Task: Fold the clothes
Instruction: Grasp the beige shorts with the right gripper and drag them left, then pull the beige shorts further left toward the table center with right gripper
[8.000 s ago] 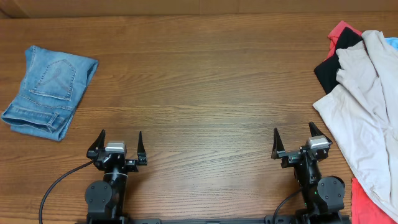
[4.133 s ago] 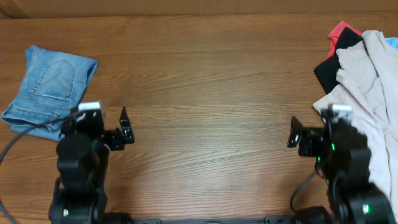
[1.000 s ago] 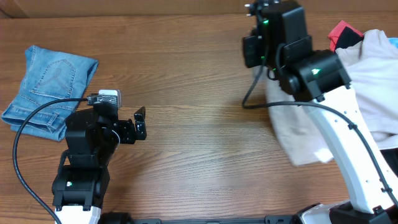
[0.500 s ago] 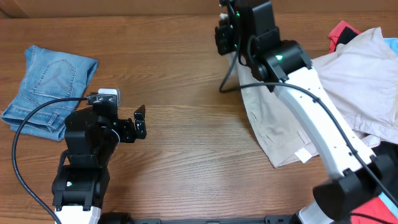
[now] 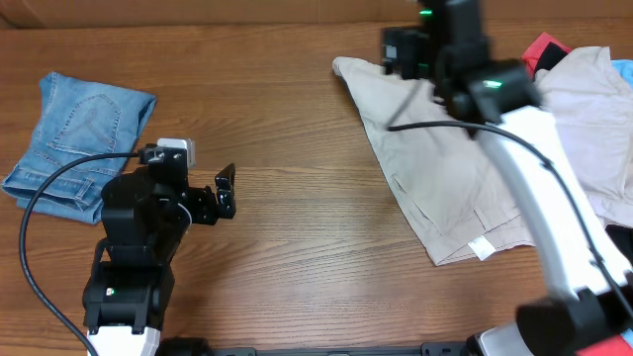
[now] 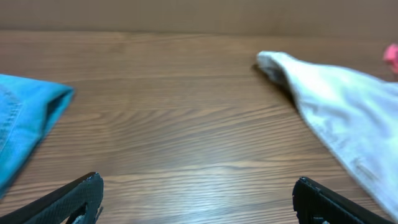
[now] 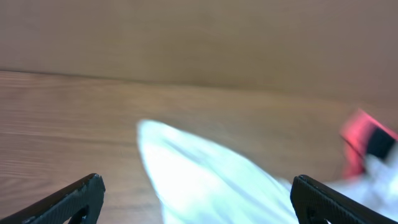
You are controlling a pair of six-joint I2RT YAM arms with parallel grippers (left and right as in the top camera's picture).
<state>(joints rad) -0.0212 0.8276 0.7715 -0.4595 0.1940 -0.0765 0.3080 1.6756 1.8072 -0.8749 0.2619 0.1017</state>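
Note:
Large pale beige shorts (image 5: 445, 158) lie spread across the right half of the table, one corner (image 5: 341, 67) reaching toward the far middle. My right gripper (image 5: 396, 51) hovers above that far corner. In the right wrist view it (image 7: 198, 199) is open, with the blurred pale cloth (image 7: 205, 180) lying below its fingers and not held. My left gripper (image 5: 226, 191) is open over bare wood at the lower left. In the left wrist view it (image 6: 198, 202) holds nothing and the shorts (image 6: 336, 118) lie ahead to the right.
Folded blue jeans (image 5: 74, 148) lie at the far left, also seen as jeans (image 6: 25, 124) in the left wrist view. More clothes are piled at the right edge: red (image 5: 544, 44), black (image 5: 559, 61), light blue (image 5: 623, 67). Bare wood (image 5: 297, 148) separates jeans and shorts.
My right gripper has opened and let go of the beige shorts after dragging them left. The cloth has dropped flat and the right arm has shifted right. The left arm is moving slowly.

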